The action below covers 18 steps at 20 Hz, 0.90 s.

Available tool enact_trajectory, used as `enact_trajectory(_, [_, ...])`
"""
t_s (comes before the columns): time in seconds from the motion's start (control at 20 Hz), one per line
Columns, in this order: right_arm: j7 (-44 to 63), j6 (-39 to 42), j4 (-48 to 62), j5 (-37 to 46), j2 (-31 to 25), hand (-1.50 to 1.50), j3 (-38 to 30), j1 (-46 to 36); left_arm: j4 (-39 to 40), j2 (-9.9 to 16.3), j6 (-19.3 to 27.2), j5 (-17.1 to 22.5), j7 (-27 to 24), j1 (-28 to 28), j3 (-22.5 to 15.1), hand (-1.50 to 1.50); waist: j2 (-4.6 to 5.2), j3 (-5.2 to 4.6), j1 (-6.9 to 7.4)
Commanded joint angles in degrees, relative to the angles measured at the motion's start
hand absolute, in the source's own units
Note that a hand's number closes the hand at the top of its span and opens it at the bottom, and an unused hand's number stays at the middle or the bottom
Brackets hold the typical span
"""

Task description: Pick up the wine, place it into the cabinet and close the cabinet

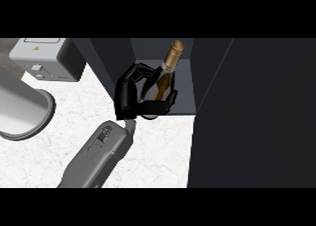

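The wine bottle (166, 73), dark glass with a gold foil neck, is held at the open cabinet's front edge. My left hand (126, 95) comes in from the bottle's left side and is shut on it. The fingers curl round its far side and the thumb crosses below its body. The bottle's base shows just below the thumb. A broad dark door panel (258, 114) stands open to the right of the cabinet opening. My right hand shows nowhere.
A grey boxy appliance (47, 59) stands at the back left of the white marble counter (50, 154). A large grey cylinder (17, 110) lies at the left edge. A second dark panel (111, 57) flanks the cabinet's left side.
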Motion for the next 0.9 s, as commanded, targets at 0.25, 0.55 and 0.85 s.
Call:
enact_trajectory(0.25, [-0.7,2.0,-7.8,-4.6,0.8,-1.50,0.5,7.1,7.0,-0.7,-5.6,2.1,0.7,-4.5,4.7,1.50,-0.01,0.02,-0.14])
enact_trajectory(0.55, [-0.2,0.3,-3.1,-4.4,1.4,-1.50,0.4,0.6,20.9,-0.7,-5.2,4.7,-4.8,-12.6,6.9,1.50,0.34,-0.03,-0.75])
enact_trajectory(0.85, [-1.9,3.0,-5.1,-7.6,0.0,-1.50,-2.9,4.3,27.4,-0.7,-4.2,4.3,-6.1,-17.6,8.8,1.50,0.29,0.03,-1.16])
